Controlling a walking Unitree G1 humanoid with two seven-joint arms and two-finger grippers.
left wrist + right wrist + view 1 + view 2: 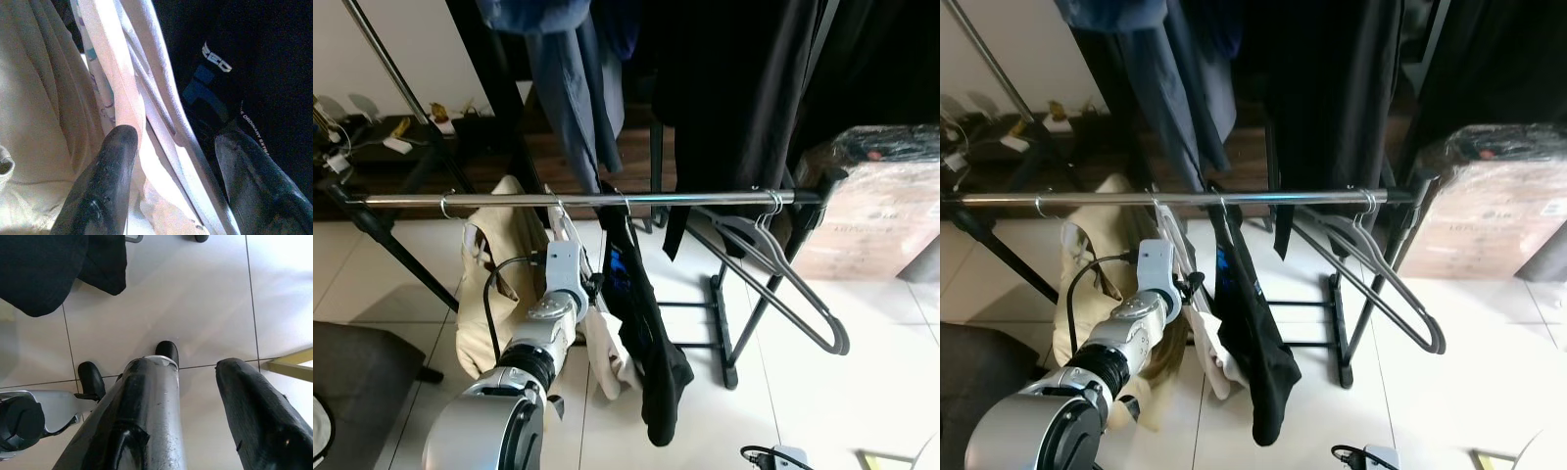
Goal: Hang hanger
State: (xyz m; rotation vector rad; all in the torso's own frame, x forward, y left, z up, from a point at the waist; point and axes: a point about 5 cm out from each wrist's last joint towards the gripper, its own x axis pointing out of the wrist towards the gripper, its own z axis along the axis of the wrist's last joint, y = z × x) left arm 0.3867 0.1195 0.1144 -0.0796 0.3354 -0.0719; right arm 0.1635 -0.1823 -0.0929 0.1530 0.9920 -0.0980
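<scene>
A silver rail runs across the clothes rack. A hanger carrying a white garment hangs from it by its hook, between a cream garment and a black garment. My left gripper is raised just under the rail at this hanger. In the left wrist view its fingers stand apart, open, with the hanger's arm and white cloth between them. My right gripper hangs low and open over the floor tiles, holding nothing.
Empty grey hangers hang at the rail's right end. A wrapped cardboard box stands at the right. Dark clothes hang from a higher rail behind. The rack's black leg and my right gripper's cable lie below.
</scene>
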